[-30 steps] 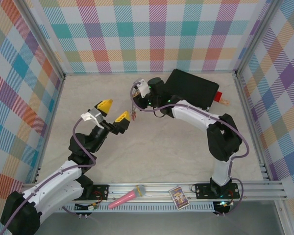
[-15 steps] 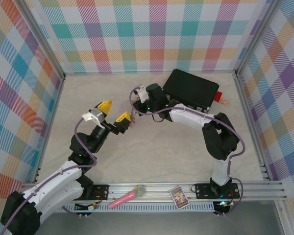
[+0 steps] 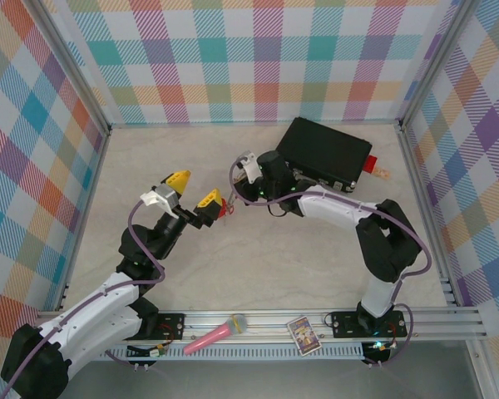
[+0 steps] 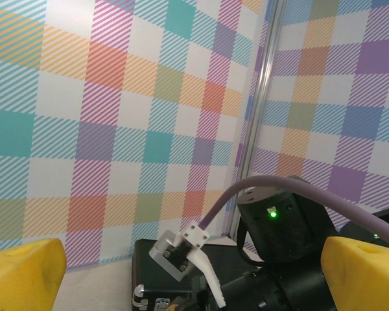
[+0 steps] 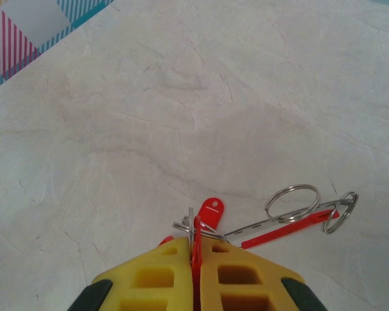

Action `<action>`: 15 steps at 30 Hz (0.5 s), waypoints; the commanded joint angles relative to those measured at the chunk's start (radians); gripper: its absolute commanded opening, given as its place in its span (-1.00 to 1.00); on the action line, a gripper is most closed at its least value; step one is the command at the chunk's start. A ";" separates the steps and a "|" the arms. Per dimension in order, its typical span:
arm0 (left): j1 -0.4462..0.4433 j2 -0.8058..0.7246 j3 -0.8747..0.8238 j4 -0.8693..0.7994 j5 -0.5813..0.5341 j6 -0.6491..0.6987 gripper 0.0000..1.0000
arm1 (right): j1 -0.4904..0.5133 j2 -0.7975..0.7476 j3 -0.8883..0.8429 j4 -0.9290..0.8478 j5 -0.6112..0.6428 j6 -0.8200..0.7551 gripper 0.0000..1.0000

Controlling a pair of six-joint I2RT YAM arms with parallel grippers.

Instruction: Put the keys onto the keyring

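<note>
Right tool (image 5: 194,241) is clamped shut on the keys (image 5: 211,210); left tool (image 3: 193,189) is held wide open.
The keyring (image 5: 285,233) is seen just beside the keys, above the table (image 5: 117,129).

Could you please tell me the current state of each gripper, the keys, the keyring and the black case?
left gripper: open, holding nothing.
right gripper: shut on the keys, one red tag clamped edge-on.
keys: one clamped, another poking out past the fingertips.
keyring: seen nearly edge-on just beyond the fingertips; whether a key is threaded on it cannot be told.
black case: looks closed, lying flat.
</note>
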 commanded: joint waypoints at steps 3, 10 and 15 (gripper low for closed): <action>0.010 0.004 0.000 0.011 -0.005 0.009 0.99 | -0.006 -0.058 -0.063 0.044 0.020 0.016 -0.86; 0.010 0.000 0.000 0.009 -0.001 0.007 1.00 | -0.009 -0.114 -0.146 0.063 0.036 0.035 -0.86; 0.010 0.007 0.000 0.012 0.002 0.005 1.00 | -0.009 -0.154 -0.222 0.077 0.044 0.062 -0.86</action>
